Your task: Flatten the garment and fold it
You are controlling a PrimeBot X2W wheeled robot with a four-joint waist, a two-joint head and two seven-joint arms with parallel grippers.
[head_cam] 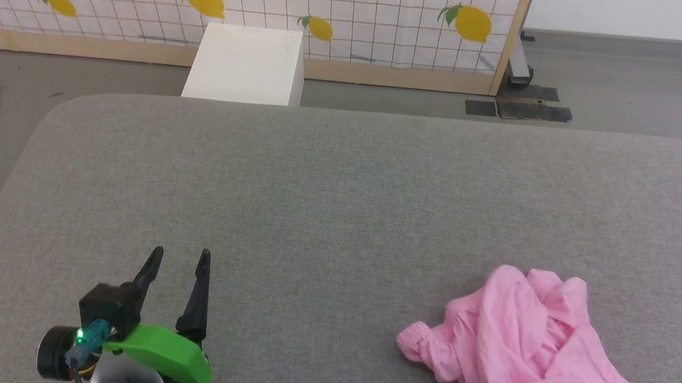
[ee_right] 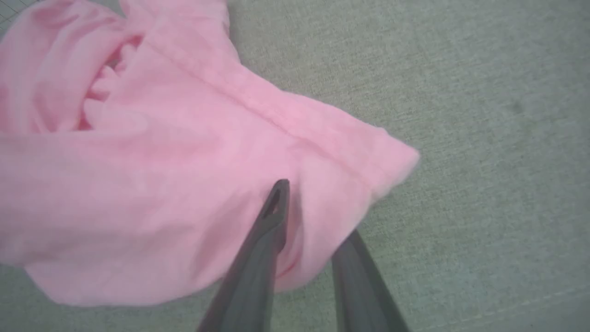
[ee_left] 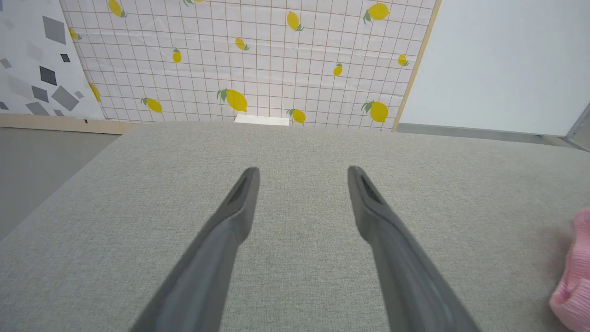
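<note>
A white box (head_cam: 247, 63) stands beyond the cushion's (head_cam: 341, 185) far edge. The garment (head_cam: 526, 347) lies near right, its long axis running far-left to near-right. The jaws of the left gripper (head_cam: 180, 252) stand apart; the right gripper (ee_right: 313, 210) straddles the cloth's edge, clamped or not I cannot tell.

- From my remote station, I read no words, numbers or brand marks anywhere.
- The gridded screen (head_cam: 359, 5) carries lemon pictures, no lettering.

Wrinkled light pink garment (head_cam: 535, 348), bunched, partly spread.

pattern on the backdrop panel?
Backdrop panel: white grid with yellow lemons; shows best in the left wrist view.
</note>
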